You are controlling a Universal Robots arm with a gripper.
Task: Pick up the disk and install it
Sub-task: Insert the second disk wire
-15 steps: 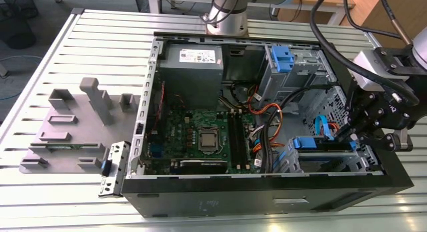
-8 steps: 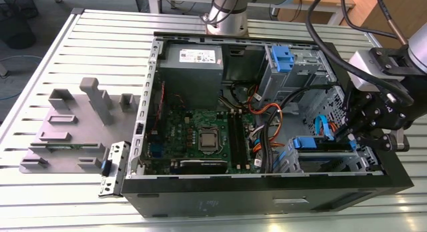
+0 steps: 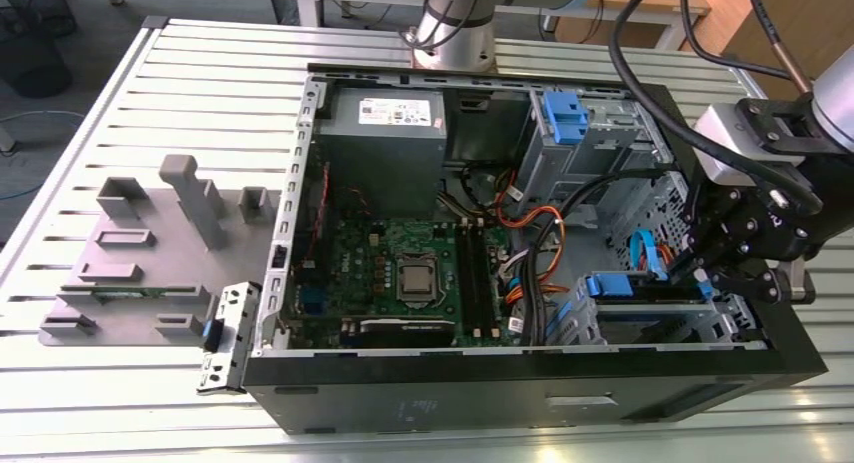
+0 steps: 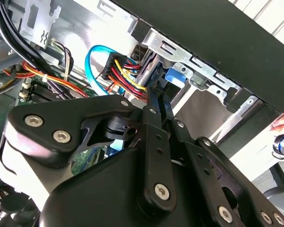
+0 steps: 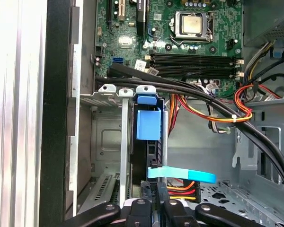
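**A:** Metal slat table, open black computer case lying on it, side off. Grey power box at the far end, green board in the middle. Agreed?

**B:** Yes. Next down, the silver drive bay by the case's front wall, on the exterior view's right. The arm hangs over that corner.

**A:** Gripper?

**B:** Right at the mouth of that bay in the first wrist view. Can't tell whether it's spread or pinching, because its own body covers the tips.

**A:** Where's the disk?

**B:** The disk stands on edge inside the bay between the rails, blue bracket showing. Its near end is just beside the gripper, maybe touching it. I can't see if it's fully home.

**A:** Step?

**B:** I'd judge install. The pickup looks done and this is the seating part, so late in the task.

**A:** What does the move call for?

**B:** Staying square to the rails, I'd guess. The flat blue cable and the red-yellow wires crowd that end, so there's a snag risk.
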